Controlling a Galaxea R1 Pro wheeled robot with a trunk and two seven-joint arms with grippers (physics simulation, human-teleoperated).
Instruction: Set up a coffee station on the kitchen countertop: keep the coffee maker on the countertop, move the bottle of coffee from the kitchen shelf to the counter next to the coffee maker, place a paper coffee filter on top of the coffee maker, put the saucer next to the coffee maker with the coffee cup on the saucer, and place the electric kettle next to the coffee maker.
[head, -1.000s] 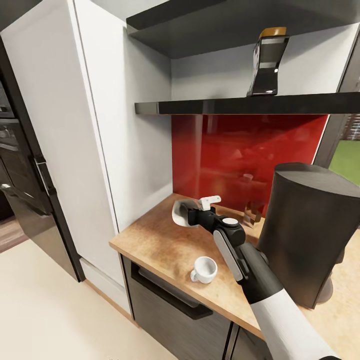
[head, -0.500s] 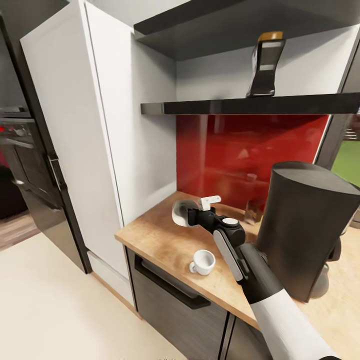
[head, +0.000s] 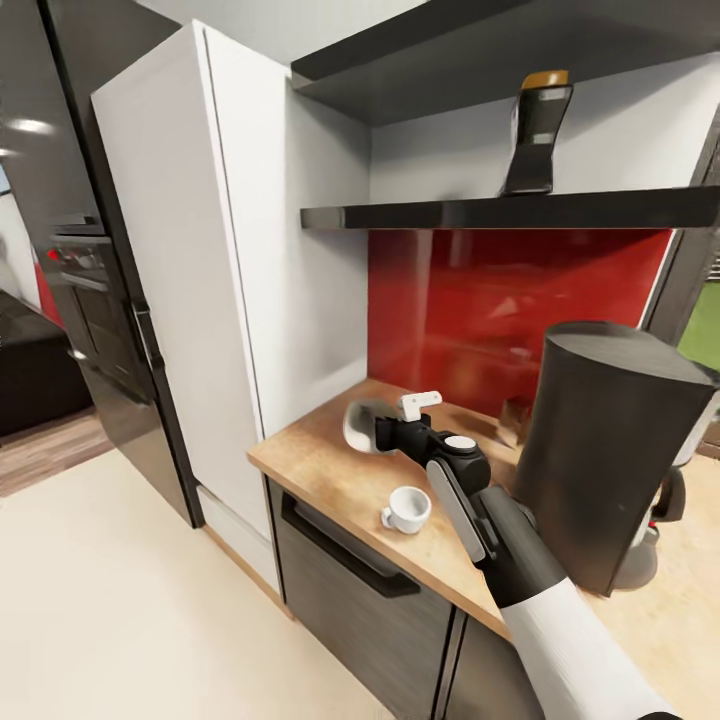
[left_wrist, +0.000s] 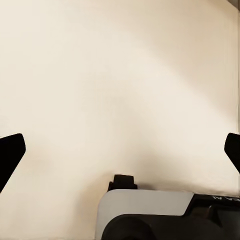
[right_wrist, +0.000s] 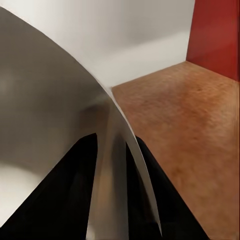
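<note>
Head view: the right gripper (head: 372, 432) is pinched on the rim of a white saucer (head: 357, 424), held tilted above the wooden countertop (head: 320, 465). A white coffee cup (head: 408, 509) stands on the countertop, near the front edge, beside the arm. The dark coffee maker (head: 610, 450) stands on the countertop on the right. The bottle of coffee (head: 537, 125) stands on the black shelf (head: 450, 212) above the red backsplash (head: 480, 300).

Left wrist view: the left gripper (left_wrist: 120, 152) is spread wide, its dark fingertips (left_wrist: 10, 155) far apart over pale floor (left_wrist: 120, 75).

Right wrist view: the fingers (right_wrist: 75, 195) clamp the saucer (right_wrist: 45, 110) rim; the countertop (right_wrist: 190, 125) lies beyond.
</note>
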